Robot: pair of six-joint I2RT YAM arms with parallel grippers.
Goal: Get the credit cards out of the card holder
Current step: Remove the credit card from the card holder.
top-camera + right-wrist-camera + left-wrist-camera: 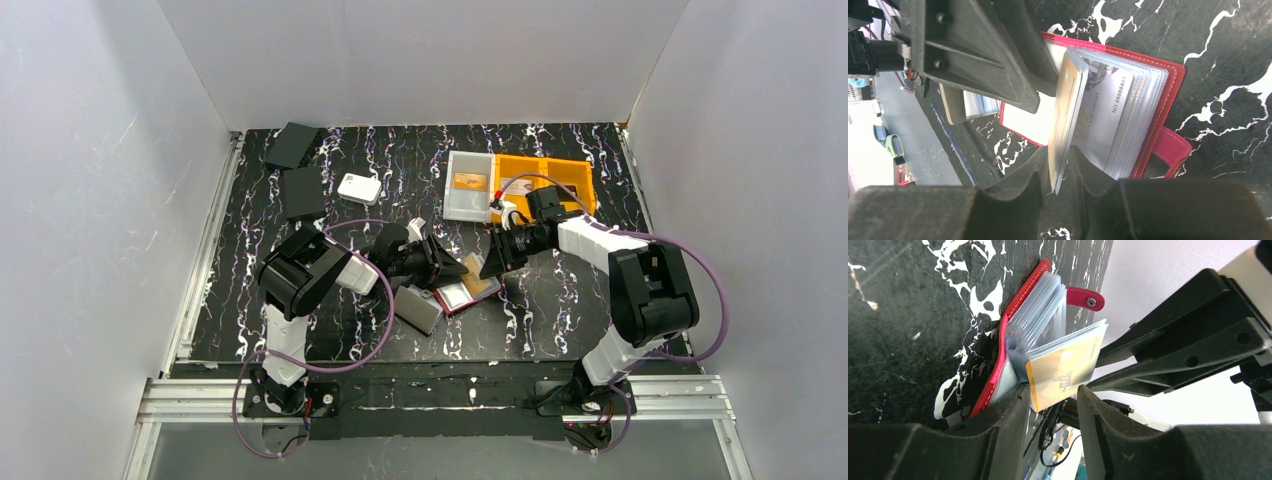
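Note:
The dark red card holder point(458, 298) lies open on the table between the arms, its clear sleeve pages fanned up point(1035, 315). An orange-gold credit card point(1064, 117) stands on edge among the sleeves. My right gripper point(1060, 167) is shut on its upper edge. A silver-grey card point(1108, 112) sits in the sleeve behind it. My left gripper point(1050, 392) is open; one finger point(1010, 407) rests against the holder's left cover point(993, 385), and the gold card's corner point(1063, 372) hangs between the fingers without being touched. The snap tab point(1087, 299) sticks out.
A flat grey case point(420, 310) lies just left of the holder. A white tray point(450, 205) holding an orange-gold card point(468, 181) and an orange bin point(545, 172) stand at the back right. A white rounded box point(358, 187) and two dark boxes point(301, 192) sit at the back left.

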